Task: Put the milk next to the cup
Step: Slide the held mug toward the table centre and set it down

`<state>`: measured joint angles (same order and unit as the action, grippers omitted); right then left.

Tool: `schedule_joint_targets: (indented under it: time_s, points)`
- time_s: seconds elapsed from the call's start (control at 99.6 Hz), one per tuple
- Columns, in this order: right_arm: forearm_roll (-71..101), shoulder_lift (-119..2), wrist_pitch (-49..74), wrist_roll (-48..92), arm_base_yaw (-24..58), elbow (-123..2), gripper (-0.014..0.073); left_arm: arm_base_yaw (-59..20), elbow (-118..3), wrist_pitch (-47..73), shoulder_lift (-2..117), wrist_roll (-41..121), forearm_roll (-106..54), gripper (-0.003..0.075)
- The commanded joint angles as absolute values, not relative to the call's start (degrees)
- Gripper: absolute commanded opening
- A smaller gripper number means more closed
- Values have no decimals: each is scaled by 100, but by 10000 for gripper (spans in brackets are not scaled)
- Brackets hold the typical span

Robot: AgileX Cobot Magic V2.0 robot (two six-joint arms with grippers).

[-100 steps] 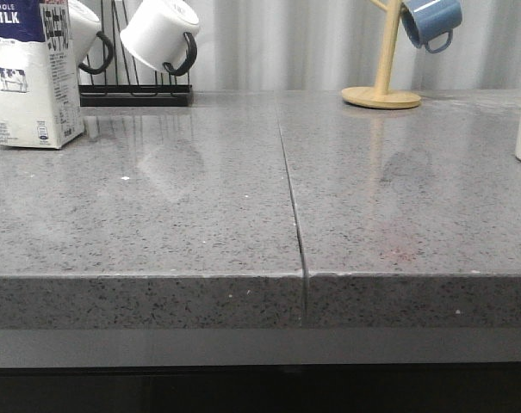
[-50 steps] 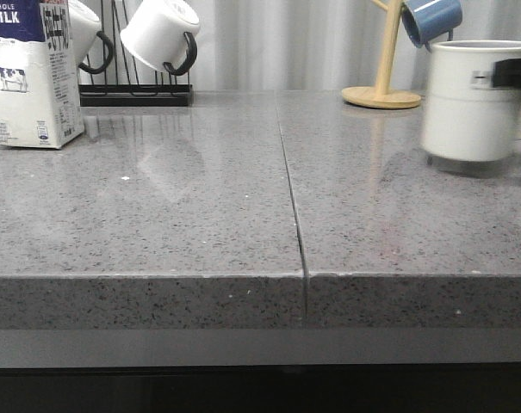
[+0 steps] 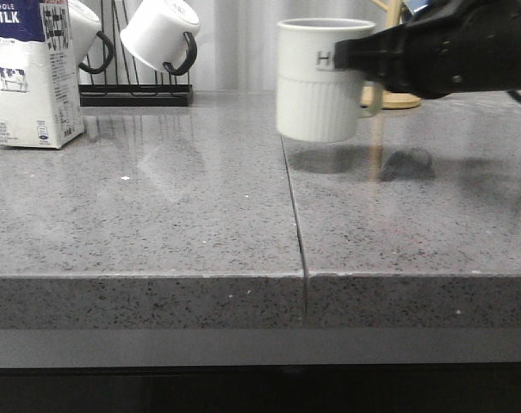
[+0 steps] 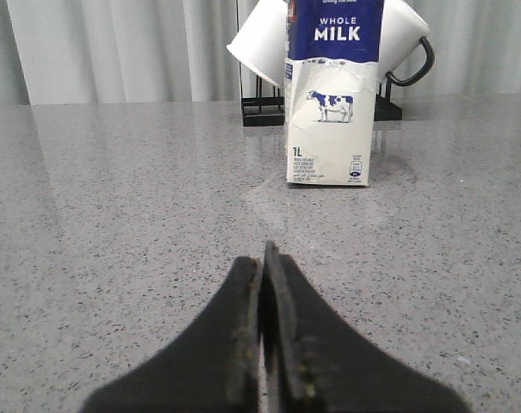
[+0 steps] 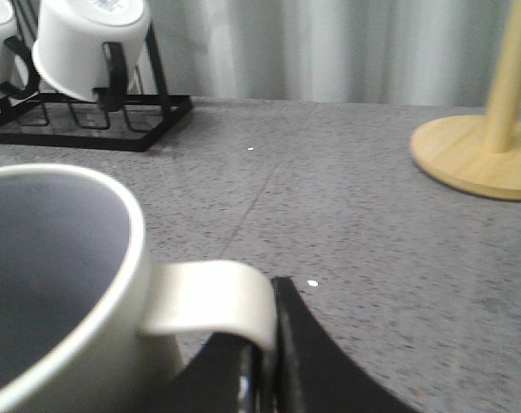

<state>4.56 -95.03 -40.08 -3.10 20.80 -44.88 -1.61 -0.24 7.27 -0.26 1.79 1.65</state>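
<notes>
Milk [image 3: 32,73]: upright on the grey counter [image 3: 200,215], at 10 o'clock, far left.
Cup [image 3: 322,79]: lifted above the counter at 12 o'clock, well apart from the milk.
Right end effector [image 5: 269,344]: clamped on the cup's handle.
Left end effector [image 4: 263,331]: closed, empty.

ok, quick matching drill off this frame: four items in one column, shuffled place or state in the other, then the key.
1. milk carton
2. HOME mug
3. left claw
4. wooden mug tree base

A. shut, holding nothing
B. held by its handle, off the counter
C. standing at front view's far left
D. round, resting on the counter

Pairs: 1-C, 2-B, 3-A, 4-D
</notes>
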Motion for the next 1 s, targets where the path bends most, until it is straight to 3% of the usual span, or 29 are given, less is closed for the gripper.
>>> schedule_joint_targets:
  time_s: [0.0, 0.401, 0.692, 0.994]
  points:
    - [400, -9496, -4534, -341, 2182, -4844, -66, -152, 225, 277, -183, 132, 152, -20]
    - [400, -9887, -4471, -335, 2253, -5054, -57, -152, 225, 277, -183, 132, 152, -20]
    - [400, -9887, -4252, -335, 2253, -5054, 199, -152, 225, 277, -183, 132, 152, -20]
    - [400, -9814, -4275, -335, 2253, -4759, 205, -152, 225, 277, -183, 132, 152, -20]
